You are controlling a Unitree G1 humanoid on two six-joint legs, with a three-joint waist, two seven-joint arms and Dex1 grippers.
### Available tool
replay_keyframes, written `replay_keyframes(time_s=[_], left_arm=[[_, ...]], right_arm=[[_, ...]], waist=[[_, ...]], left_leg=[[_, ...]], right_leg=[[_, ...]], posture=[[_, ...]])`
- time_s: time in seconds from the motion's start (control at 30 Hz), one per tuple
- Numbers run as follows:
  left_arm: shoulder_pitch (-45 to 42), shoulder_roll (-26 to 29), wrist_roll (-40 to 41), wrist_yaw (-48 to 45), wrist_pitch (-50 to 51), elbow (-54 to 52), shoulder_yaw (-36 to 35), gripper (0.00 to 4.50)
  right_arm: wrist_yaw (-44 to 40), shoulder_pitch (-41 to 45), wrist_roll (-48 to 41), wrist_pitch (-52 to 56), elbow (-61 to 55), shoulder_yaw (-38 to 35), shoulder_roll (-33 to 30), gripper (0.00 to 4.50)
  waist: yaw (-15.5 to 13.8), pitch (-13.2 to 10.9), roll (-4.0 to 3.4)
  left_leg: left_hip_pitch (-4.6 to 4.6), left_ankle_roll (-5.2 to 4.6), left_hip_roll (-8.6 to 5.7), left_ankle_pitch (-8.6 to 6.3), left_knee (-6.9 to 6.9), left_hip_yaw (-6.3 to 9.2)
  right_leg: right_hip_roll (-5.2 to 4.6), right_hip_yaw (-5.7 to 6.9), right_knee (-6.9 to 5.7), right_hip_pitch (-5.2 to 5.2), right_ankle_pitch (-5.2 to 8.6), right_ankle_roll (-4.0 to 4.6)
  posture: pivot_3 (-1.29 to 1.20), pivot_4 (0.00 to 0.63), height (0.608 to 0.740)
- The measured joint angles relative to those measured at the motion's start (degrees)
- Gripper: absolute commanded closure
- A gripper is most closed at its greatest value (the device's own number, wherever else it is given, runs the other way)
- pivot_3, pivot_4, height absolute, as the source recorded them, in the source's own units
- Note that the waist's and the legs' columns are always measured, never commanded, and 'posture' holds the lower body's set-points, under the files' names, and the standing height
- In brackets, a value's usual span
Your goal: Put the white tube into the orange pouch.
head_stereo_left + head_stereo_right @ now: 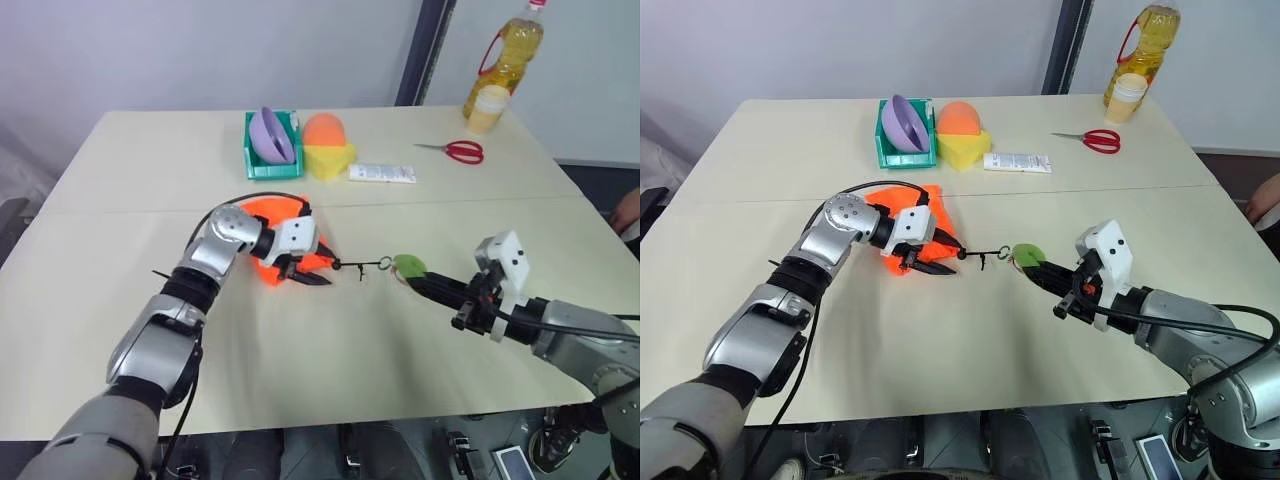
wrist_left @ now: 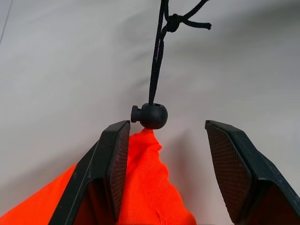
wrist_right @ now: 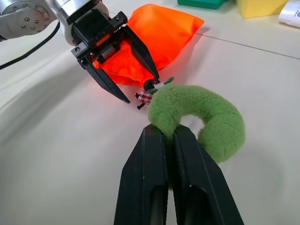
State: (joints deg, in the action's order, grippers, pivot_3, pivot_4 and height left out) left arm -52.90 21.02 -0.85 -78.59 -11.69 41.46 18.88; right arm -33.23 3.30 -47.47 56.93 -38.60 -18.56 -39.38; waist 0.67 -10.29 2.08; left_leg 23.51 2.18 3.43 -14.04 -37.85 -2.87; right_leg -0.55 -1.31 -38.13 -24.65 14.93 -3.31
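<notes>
The orange pouch lies on the table, its gathered neck turned toward a black cord lock. My left gripper is open astride that neck, with fabric against one finger and a gap beside the other. A thin black cord runs from the lock to a fuzzy green ring. My right gripper is shut on that ring, well above the table. The white tube is in view at the back.
At the back stand a teal bin with a purple bowl, an orange-and-yellow rounded object and a long flat white tube. Red scissors, an oil bottle and a cup sit back right. A person's hand shows at the right edge.
</notes>
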Motion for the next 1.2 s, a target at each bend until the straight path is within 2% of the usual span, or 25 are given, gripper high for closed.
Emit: replay_keyframes(time_s=[0.43,0.53,0.63,0.67,1.07,1.2], left_arm=[[0.00,-1.08,-0.42,1.08,0.01,-0.05,0.09,1.76],[0.00,-1.07,-0.42,1.13,0.01,-0.05,0.09,2.61],[0.00,-1.08,-0.42,1.41,-0.04,-0.05,0.07,4.07],[0.00,-1.12,-0.42,1.52,-0.04,-0.05,0.07,4.29],[0.00,-1.30,-0.52,2.40,-0.11,-0.04,0.07,4.29],[0.00,0.35,-1.41,2.86,-1.65,0.46,0.08,4.29]], right_arm=[[0.75,-0.01,-0.63,-0.40,0.00,0.17,-0.41,4.50],[0.83,-0.02,-0.80,-0.40,0.00,0.18,-0.45,4.50],[0.90,-0.02,-0.98,-0.40,-0.01,0.29,-0.48,4.50],[0.95,-0.03,-1.01,-0.40,-0.01,0.30,-0.48,4.50],[1.34,-0.52,-1.02,-0.54,-0.06,1.44,-1.10,4.50],[1.30,-0.63,-1.00,-0.70,-0.06,1.44,-1.72,4.50]], waist=[[0.00,0.00,0.00],[0.00,0.00,0.00],[-0.01,0.00,0.00],[-0.01,0.00,0.00],[0.00,0.00,0.00],[0.07,0.00,0.00]], left_leg=[[0.00,-0.01,0.00,0.00,0.00,0.01],[0.00,-0.01,0.00,0.00,0.00,0.01],[0.00,-0.01,0.00,-0.01,0.00,0.00],[0.00,-0.01,0.00,-0.01,0.00,0.01],[0.00,-0.02,0.00,-0.01,0.00,0.01],[0.00,-0.02,0.01,-0.01,0.00,0.01]], right_leg=[[0.00,0.00,0.00,0.00,0.00,0.00],[0.00,0.00,0.00,0.00,0.00,0.00],[0.00,0.00,0.00,0.00,0.00,0.00],[0.00,0.00,0.00,0.00,0.00,0.00],[0.00,0.00,0.00,0.00,0.00,0.00],[0.01,0.00,0.01,0.00,0.00,0.00]], posture=[[0.00,0.150,0.726],[0.00,0.150,0.726],[0.00,0.150,0.726],[0.00,0.150,0.726],[0.00,0.150,0.726],[0.00,0.150,0.726]])
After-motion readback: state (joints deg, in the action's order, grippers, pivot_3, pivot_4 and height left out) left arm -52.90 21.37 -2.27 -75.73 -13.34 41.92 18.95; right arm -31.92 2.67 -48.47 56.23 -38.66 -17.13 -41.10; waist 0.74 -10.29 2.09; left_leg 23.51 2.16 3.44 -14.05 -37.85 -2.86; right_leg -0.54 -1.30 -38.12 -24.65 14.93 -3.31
